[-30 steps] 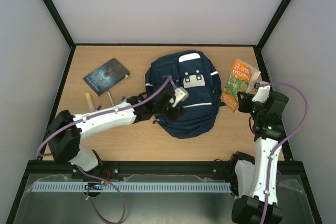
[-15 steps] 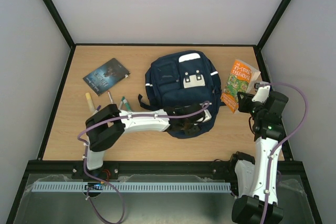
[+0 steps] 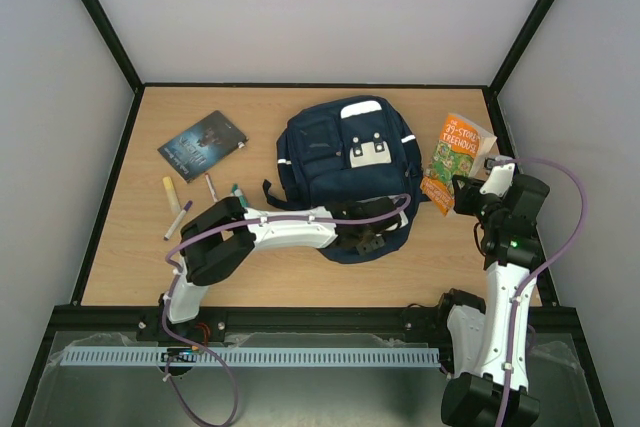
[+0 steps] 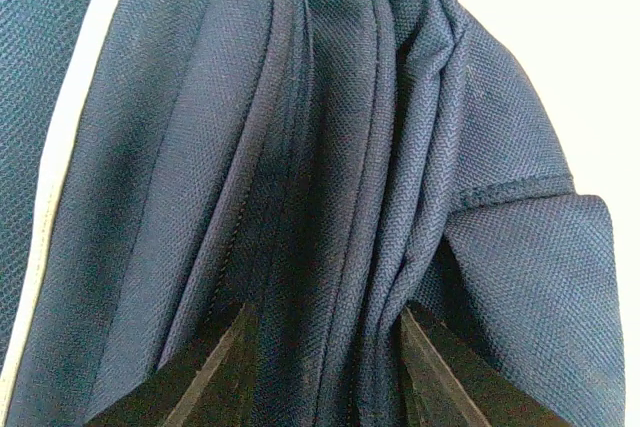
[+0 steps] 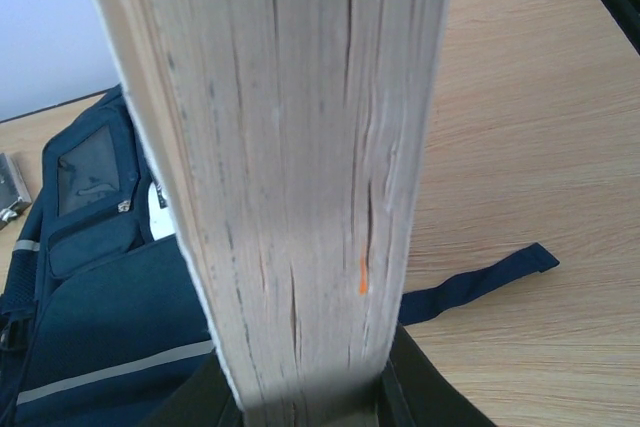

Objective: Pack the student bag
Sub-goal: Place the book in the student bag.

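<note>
The navy student bag (image 3: 340, 162) lies flat in the middle of the table, with white stripes and a grey buckle patch. My left arm reaches across to the bag's near edge, where my left gripper (image 3: 368, 239) sits. In the left wrist view its fingers (image 4: 225, 367) close on bunched folds of the bag's fabric (image 4: 330, 147). My right gripper (image 3: 466, 190) is shut on the near end of a green and orange paperback (image 3: 452, 154) to the right of the bag. The right wrist view shows its page edge (image 5: 300, 167) standing upright between the jaws, with the bag (image 5: 90, 307) behind.
A dark book (image 3: 203, 144) lies at the far left. Several pens and markers (image 3: 178, 219) lie near the left arm's elbow. A bag strap (image 5: 470, 282) trails over the wood to the right. Black frame rails border the table.
My left arm has swung from the bag's left side to its near edge and lowered onto the fabric. A purple marker on the left has come into view. The right arm and its book have not moved.
</note>
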Tool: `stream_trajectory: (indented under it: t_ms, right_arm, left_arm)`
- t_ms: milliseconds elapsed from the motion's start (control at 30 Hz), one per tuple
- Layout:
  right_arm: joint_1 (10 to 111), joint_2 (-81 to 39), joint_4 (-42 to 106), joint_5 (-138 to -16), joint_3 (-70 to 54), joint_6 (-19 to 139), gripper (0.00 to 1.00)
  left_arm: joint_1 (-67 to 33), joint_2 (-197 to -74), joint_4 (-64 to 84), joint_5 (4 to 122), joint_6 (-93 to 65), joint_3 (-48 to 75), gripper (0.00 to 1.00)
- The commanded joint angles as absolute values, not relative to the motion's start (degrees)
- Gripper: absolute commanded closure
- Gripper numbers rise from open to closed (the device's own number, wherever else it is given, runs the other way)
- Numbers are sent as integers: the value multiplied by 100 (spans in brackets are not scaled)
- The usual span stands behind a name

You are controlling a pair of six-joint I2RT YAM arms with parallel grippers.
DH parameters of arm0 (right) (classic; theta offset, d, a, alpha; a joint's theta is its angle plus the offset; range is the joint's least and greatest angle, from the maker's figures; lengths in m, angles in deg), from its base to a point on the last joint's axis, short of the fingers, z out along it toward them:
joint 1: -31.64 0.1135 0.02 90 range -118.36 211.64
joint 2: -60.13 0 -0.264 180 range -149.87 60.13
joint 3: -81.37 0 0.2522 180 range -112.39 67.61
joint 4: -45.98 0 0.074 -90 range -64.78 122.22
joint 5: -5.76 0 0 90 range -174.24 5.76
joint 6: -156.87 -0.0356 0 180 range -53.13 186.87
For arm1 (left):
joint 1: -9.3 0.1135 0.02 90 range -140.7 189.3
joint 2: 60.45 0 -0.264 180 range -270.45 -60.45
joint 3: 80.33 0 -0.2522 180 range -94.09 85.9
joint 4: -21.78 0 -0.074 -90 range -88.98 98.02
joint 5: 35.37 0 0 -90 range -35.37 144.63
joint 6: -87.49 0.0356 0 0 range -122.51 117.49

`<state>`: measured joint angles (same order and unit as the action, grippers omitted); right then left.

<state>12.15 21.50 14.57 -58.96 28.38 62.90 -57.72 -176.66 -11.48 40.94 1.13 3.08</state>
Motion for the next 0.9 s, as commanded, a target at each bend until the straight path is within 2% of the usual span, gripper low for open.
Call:
stream_trajectory:
  t_ms: [0,33,100,333,500,633,767,867]
  right_arm:
    - [1200,2203,1921,-5715,2806,6260,99]
    - [1201,2154,1925,-5736,2775,6257,99]
    - [1195,1950,1915,-5724,2547,6292,99]
    - [1196,916,724,-5149,370,6510,99]
    - [1197,560,-577,-4753,-490,6984,99]
    - [1196,428,-1758,-4343,-768,7608,99]
    - [1195,471,-2488,-3228,-402,7980,99]
    - [1216,614,-2401,-2626,131,7898,99]
  left_arm:
    - [-5763,-17741,-1380,3739,267,113,65]
    - [-5759,-17731,-1400,3684,289,92,75]
    - [-5742,-17628,-1437,3565,325,34,83]
    - [-5478,-16728,-1492,3525,321,-207,97]
    - [-5227,-16038,-1284,3383,281,-339,98]
    - [-5080,-15601,-844,2778,152,-177,98]
    - [-4818,-15339,-502,2733,-114,9,98]
    - [-4589,-15207,-247,2823,-345,235,98]
